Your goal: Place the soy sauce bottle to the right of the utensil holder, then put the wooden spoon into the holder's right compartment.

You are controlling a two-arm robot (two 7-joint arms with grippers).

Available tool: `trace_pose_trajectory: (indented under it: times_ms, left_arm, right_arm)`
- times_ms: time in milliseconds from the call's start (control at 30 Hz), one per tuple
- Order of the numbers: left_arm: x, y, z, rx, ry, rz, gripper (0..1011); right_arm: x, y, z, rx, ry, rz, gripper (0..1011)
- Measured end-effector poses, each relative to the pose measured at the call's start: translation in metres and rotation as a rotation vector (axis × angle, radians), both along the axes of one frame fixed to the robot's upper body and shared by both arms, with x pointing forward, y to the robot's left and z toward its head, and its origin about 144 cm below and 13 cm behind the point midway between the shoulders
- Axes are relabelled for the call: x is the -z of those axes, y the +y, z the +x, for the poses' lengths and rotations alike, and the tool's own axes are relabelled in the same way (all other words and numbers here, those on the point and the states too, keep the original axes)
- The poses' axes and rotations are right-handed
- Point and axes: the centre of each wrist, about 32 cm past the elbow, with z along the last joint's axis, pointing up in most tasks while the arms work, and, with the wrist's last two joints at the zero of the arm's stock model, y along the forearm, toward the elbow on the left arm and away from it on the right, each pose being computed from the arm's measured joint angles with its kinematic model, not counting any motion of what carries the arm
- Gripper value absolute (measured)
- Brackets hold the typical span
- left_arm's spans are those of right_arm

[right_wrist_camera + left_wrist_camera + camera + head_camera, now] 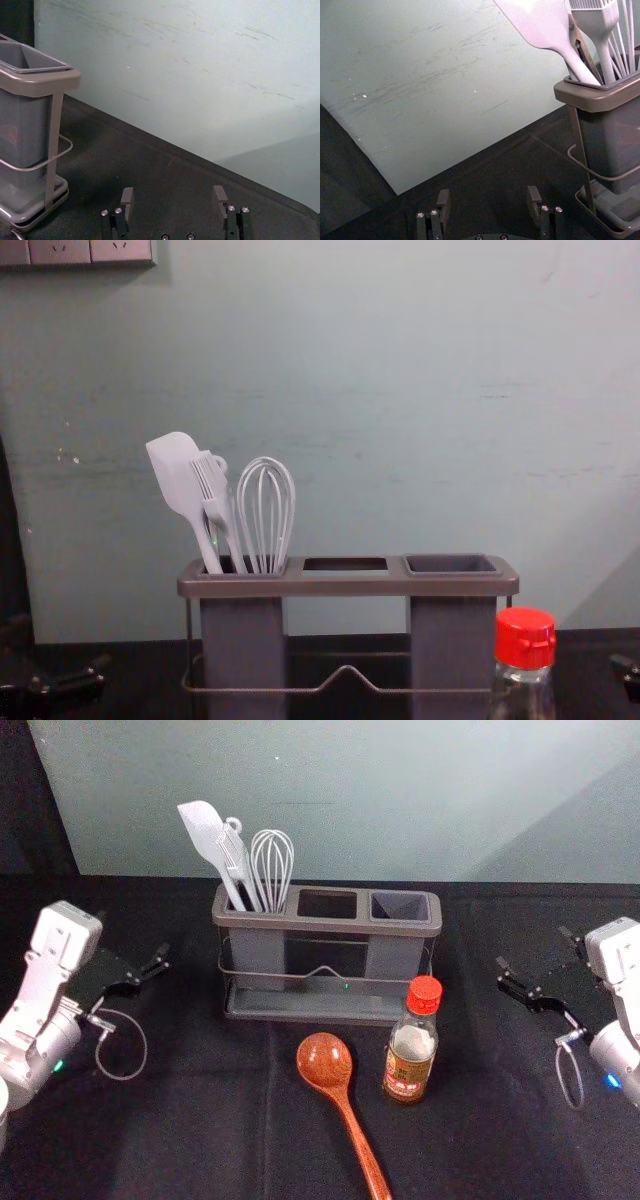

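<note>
The bottle (409,1060) wears a red cap; the spoon (325,1061) is reddish-brown.

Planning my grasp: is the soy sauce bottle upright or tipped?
Upright: the bottle stands on its base, red cap uppermost.

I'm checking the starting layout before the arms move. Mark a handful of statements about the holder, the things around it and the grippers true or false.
1. The holder has the whisk in its left compartment. True.
2. The bottle lies on its side. False: it stands upright.
3. The spoon is in the holder. False: it lies in front.
4. The left gripper, left of the holder, is open. True.
5. The right gripper holds the bottle. False: it is empty.
</note>
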Motion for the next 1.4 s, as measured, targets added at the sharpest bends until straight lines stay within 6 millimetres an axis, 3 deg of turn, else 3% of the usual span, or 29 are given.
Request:
trace_pose_trajectory:
  times_ms: [1400]
  left_arm:
    - [0.0000, 0.0000, 0.0000, 0.000, 0.000, 0.000, 1005]
  right_arm:
    - [0.0000, 0.0000, 0.0000, 0.000, 0.000, 0.000, 1002]
